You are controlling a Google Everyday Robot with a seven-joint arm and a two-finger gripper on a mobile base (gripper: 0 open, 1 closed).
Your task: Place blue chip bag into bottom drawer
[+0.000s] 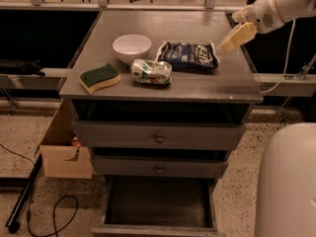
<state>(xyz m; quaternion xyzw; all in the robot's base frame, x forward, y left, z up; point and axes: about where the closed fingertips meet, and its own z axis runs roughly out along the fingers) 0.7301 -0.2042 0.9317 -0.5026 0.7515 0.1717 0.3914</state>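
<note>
A: Position of the blue chip bag (188, 56)?

B: Lying flat on the grey cabinet top (163, 23), right of centre. The white bowl (132, 47) sits just to its left. A green-and-white packet (151, 71) lies in front of the bowl, near the bag's front left corner.

A: Gripper (226, 44)?

B: At the bag's right edge, well above the top. Cream-coloured, angled down and to the left from the white arm (276, 6), which enters from the upper right. The tip is at the bag's right corner; it is not touching.

A: Holding anything? Wide or narrow?

B: Nothing. Wide open. The bag is flat on the surface, not lifted.

A: Bottom drawer (159, 204)?

B: Pulled out, lowest of three, with a dark, bare floor inside. The top drawer (159, 132) and middle drawer (159, 166) above it are pushed in, each with a round knob at centre.

A: Other items?

B: A green sponge (99, 77) with a yellow underside lies near the front left corner of the top, well apart from the bag. On the floor to the left are a cardboard box (64, 157) against the cabinet and a black cable (54, 216). A white rounded robot body (286, 181) fills the lower right.
</note>
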